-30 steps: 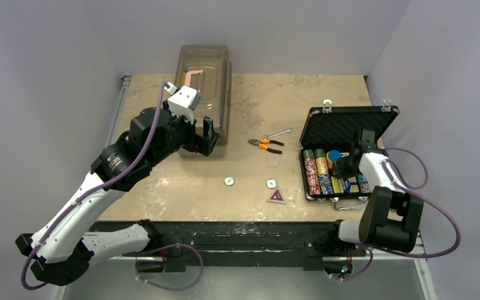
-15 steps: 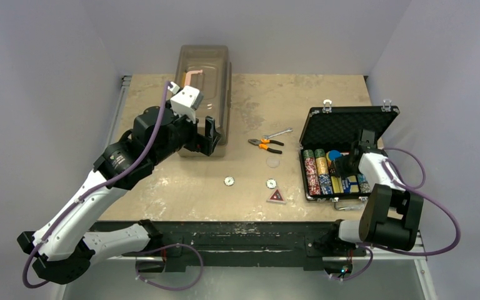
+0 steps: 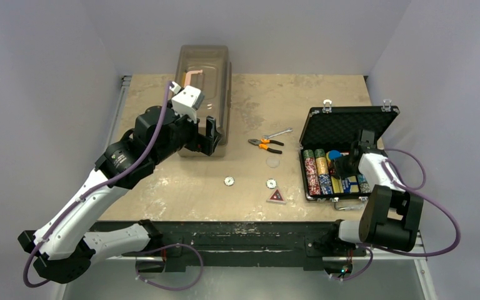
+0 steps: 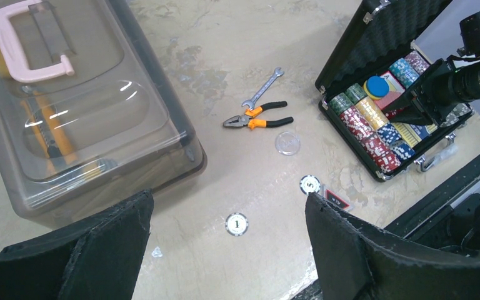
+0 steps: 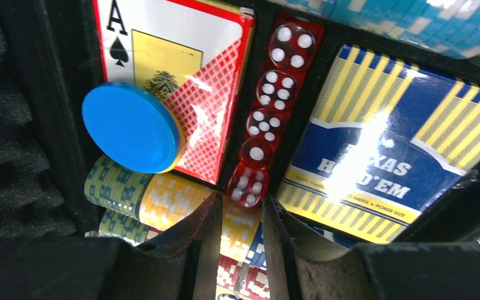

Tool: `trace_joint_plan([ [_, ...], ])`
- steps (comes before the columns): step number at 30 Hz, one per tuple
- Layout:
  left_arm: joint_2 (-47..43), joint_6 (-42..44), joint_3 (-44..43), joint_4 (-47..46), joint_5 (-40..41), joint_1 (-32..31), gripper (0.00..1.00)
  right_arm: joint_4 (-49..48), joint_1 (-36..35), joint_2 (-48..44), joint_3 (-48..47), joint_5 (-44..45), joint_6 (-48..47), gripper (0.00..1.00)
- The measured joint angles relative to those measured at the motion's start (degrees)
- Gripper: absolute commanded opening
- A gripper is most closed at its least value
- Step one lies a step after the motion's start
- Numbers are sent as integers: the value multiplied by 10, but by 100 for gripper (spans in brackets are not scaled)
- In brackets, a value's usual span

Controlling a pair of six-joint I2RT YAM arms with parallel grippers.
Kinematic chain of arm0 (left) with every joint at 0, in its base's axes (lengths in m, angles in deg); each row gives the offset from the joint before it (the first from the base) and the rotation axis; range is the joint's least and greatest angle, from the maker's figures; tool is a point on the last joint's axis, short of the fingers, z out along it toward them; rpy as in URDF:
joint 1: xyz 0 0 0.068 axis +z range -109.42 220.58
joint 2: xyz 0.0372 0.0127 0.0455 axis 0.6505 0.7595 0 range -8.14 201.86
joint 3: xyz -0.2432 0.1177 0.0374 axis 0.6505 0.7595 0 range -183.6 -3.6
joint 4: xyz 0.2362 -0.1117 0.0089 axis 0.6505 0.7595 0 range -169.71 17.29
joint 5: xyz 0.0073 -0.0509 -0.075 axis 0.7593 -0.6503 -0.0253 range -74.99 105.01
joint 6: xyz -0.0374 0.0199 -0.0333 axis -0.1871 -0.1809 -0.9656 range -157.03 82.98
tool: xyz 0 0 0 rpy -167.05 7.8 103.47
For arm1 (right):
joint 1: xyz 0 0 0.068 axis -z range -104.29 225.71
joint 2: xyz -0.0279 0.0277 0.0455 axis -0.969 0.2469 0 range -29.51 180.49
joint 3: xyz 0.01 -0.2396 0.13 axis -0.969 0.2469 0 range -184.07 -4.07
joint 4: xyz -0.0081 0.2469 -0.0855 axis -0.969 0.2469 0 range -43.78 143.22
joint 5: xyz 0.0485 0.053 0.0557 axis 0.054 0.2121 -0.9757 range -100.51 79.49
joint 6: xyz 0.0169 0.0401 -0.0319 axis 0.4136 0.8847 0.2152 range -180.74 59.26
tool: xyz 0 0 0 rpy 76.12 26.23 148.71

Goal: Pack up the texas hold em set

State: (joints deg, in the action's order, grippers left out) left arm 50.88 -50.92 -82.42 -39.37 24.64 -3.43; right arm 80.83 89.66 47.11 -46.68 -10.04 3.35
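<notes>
Nearest the bases, the triangle token (image 3: 275,196), the chip marked 1 (image 4: 237,224) and the chip marked 5 (image 4: 310,184) lie flat on the surface (image 3: 187,187), outside the case (image 3: 349,125). The case stands open at the right with its lid up. We judge these thin pieces hard to pinch: jaws that come down too shallow would push them along, and jaws that come down too deep would scrape the surface. Just beyond lies the clear button (image 3: 274,162), which is faint against the surface and easy to miss. Inside the case, the right jaws hang close over the chip rows (image 5: 156,200), parted by a narrow gap with nothing between them. A careless move here could knock the dice (image 5: 269,112) out of their slot beside the card box (image 5: 375,156). The blue button (image 5: 131,128) rests loose on the red deck (image 5: 181,56) and overhangs the chip rows, so we expect it could slide or stop the lid from seating. Farther out, the pliers (image 3: 266,145) and wrench (image 3: 277,134) lie near the clear button and could be taken by mistake. The left jaws are spread wide and empty close to the brown box (image 3: 203,81), so a swing toward the loose pieces could strike it.
</notes>
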Motion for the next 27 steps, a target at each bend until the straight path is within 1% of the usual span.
trace_joint_plan([
  [7,2,0,0,0,0,0,88,7,0,-3,0,1,4,30],
  [11,2,0,0,0,0,0,88,7,0,-4,0,1,0,36],
  [15,3,0,0,0,-1,0,88,21,0,-25,-6,17,-32,41],
  [20,8,0,0,0,-6,0,88,34,-2,-79,-22,38,-104,53],
  [23,14,0,0,0,-13,0,88,37,-17,-114,-31,52,-156,64],
  [26,22,-2,0,0,-21,0,88,39,-73,-147,-41,81,-200,75],
  [27,25,-3,0,0,-24,0,88,40,-106,-161,-44,95,-216,77],
])
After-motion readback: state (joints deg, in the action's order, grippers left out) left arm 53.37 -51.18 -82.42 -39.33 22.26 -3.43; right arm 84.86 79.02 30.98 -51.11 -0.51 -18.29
